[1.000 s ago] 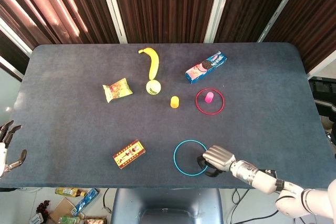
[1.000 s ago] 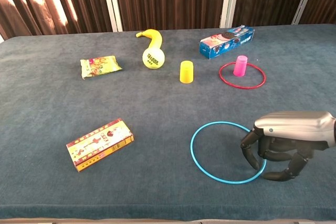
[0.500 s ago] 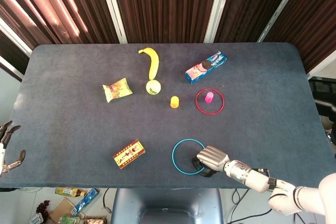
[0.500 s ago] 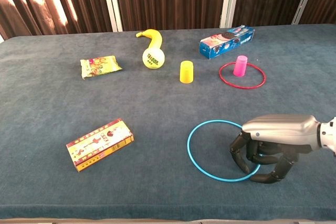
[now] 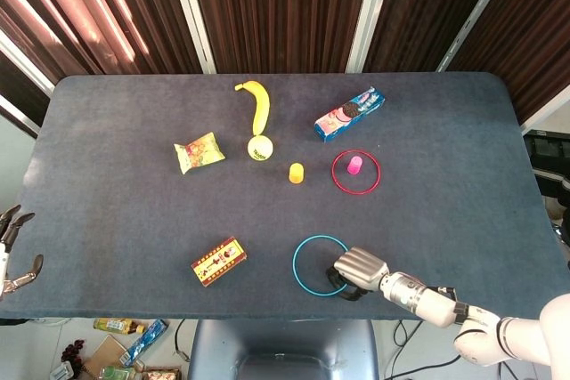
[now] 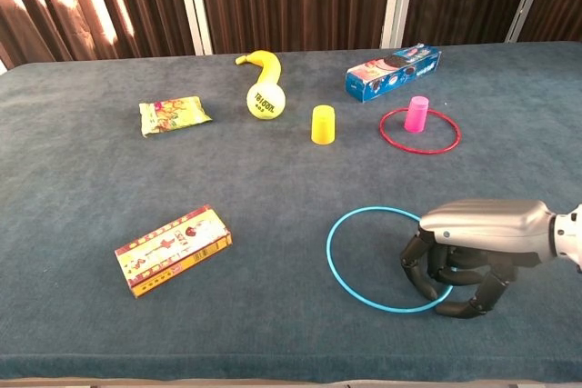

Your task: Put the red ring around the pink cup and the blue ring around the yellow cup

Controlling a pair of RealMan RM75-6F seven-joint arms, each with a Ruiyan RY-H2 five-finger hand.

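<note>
The blue ring [image 5: 296, 266] [image 6: 331, 256] lies flat near the table's front edge. My right hand [image 5: 359, 269] [image 6: 477, 243] sits over its right side, fingers [image 6: 420, 270] curled down inside the rim and the thumb outside, pinching the rim. The yellow cup [image 5: 297, 173] [image 6: 323, 124] stands upright mid-table, apart from both rings. The pink cup [image 5: 355, 164] [image 6: 416, 114] stands inside the red ring [image 5: 337, 177] [image 6: 419, 152], which lies flat around it. My left hand [image 5: 13, 251] hangs off the table's left front corner, fingers apart and holding nothing.
A red and yellow box [image 5: 218, 261] [image 6: 173, 249] lies front left of the blue ring. Further back are a snack packet [image 5: 199, 152] [image 6: 173, 114], a tennis ball [image 5: 259, 148] [image 6: 265, 101], a banana [image 5: 257, 102] [image 6: 265, 64] and a blue cookie box [image 5: 349, 114] [image 6: 393, 71].
My right hand slid left and curled tighter on the blue ring's rim, dragging the ring slightly left. In the last half second almost nothing moved. The left hand stayed put.
</note>
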